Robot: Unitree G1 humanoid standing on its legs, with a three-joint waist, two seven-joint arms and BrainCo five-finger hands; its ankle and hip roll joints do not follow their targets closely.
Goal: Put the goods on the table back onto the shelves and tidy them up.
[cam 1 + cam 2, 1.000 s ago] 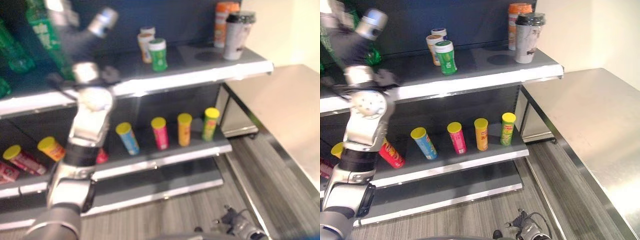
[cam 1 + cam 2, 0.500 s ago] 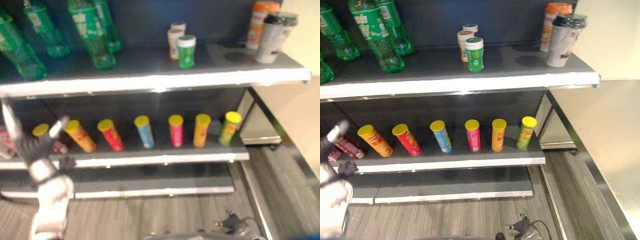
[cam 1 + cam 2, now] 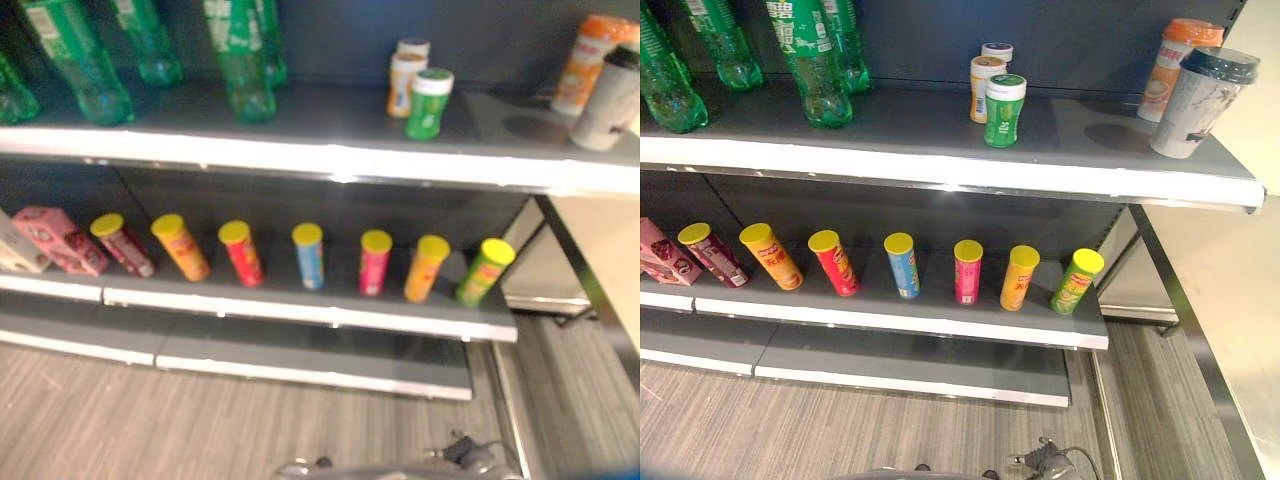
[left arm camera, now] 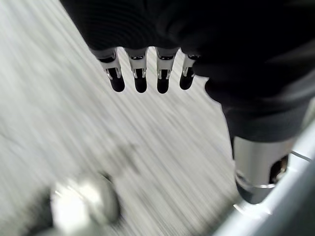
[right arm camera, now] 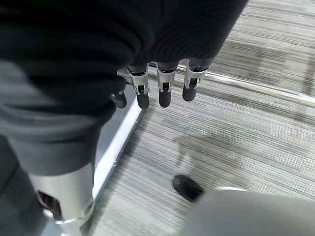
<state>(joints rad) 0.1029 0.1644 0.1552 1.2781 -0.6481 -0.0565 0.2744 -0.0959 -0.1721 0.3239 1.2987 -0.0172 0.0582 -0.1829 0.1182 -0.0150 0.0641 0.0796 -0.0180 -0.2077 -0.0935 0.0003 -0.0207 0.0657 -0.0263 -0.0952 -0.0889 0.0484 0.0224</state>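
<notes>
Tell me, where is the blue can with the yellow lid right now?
The blue can stands on the lower shelf, about midway along the row of yellow-lidded cans, between the red can on its left and the pink can on its right.

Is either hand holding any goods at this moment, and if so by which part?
Nothing is held. The left hand and the right hand both hang over the floor, fingers relaxed and empty.

Bottles (image 3: 810, 60) on shelf (image 3: 940, 170) above cans (image 3: 902, 265).
</notes>
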